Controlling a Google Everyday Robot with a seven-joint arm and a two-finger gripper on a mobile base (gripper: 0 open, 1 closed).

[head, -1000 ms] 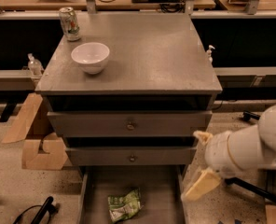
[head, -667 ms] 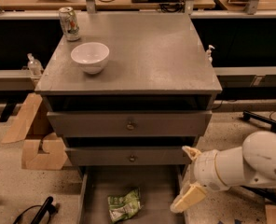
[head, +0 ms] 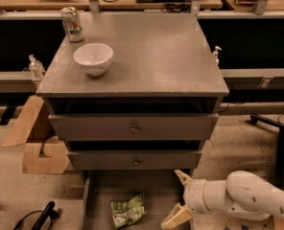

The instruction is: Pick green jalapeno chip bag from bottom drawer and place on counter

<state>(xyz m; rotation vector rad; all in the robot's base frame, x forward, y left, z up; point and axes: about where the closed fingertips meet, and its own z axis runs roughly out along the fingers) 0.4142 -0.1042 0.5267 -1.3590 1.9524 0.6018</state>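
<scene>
The green jalapeno chip bag (head: 127,210) lies crumpled on the floor of the open bottom drawer (head: 101,190), a little left of its middle. My gripper (head: 177,199) hangs over the drawer's right part, about a bag's width to the right of the bag and not touching it. It is open and empty, with one pale fingertip (head: 183,177) up and the other low near the frame's bottom edge. The white arm comes in from the lower right. The counter (head: 156,56) is the flat grey cabinet top above.
A white bowl (head: 93,58) and a green-and-white soda can (head: 72,24) stand on the counter's left side. Two shut drawers with round knobs (head: 134,128) sit above the open one. Cardboard pieces (head: 39,143) lie on the floor at left. A dark stand leg (head: 278,138) is at right.
The gripper and arm have moved left and down, from beside the cabinet's right edge to over the right part of the bottom drawer. The bag has not moved.
</scene>
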